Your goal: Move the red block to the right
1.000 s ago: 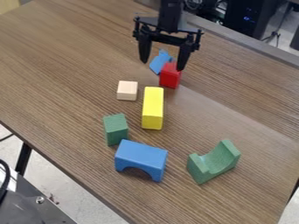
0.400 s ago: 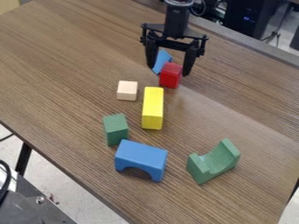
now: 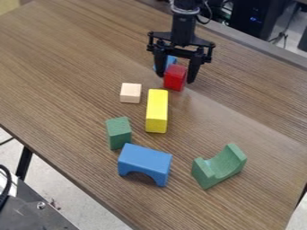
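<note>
The black gripper (image 3: 176,80) hangs at the upper middle of the camera view, low over the table, its two fingers spread apart. Between them stands the red block (image 3: 175,77), with one fingertip near its left side and the other near its right side. A small space shows on the right of the block, so the gripper is open around it.
Behind the red block lies a blue piece (image 3: 171,60), partly hidden by the gripper. In front stand a cream cube (image 3: 130,93), a yellow block (image 3: 157,111), a green block (image 3: 119,133), a blue arch (image 3: 145,163) and a green curved block (image 3: 220,166).
The gripper has moved down and slightly right, from above and behind the red block to both sides of it. The blocks have not moved.
</note>
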Motion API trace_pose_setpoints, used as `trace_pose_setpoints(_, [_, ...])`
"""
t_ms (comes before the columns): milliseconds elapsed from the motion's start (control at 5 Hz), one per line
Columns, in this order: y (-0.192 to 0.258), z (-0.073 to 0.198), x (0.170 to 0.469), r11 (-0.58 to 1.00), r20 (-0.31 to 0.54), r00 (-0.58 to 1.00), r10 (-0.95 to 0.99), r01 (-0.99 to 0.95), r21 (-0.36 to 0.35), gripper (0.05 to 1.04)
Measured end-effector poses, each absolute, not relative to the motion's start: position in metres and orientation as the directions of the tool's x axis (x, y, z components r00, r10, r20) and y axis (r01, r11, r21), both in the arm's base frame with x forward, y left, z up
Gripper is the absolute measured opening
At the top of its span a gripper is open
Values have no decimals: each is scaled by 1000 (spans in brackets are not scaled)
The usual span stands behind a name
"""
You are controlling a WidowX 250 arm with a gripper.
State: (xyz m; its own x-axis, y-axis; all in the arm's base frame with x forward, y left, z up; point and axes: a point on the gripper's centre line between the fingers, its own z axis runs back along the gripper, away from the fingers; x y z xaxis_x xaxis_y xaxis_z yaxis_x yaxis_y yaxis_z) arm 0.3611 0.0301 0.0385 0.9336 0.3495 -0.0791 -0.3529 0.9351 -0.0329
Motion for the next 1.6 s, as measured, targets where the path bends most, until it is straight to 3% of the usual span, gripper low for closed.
trace_pose_setpoints(200, [31, 37, 361, 935, -75, 934, 350, -353, -34, 567])
trace_pose_setpoints(600, [25, 44, 355, 943, -64, 942, 329, -331, -21, 566])
trace_pose_setpoints(800, [-4, 69, 355, 971, 6, 971, 237, -237, -16, 566])
trace_pose_setpoints(1000, [-39, 73, 353, 991, 16, 991, 136, -136, -17, 566])
trace_pose_setpoints(1600, [-80, 53, 351, 998, -46, 999, 3, -5, -62, 566])
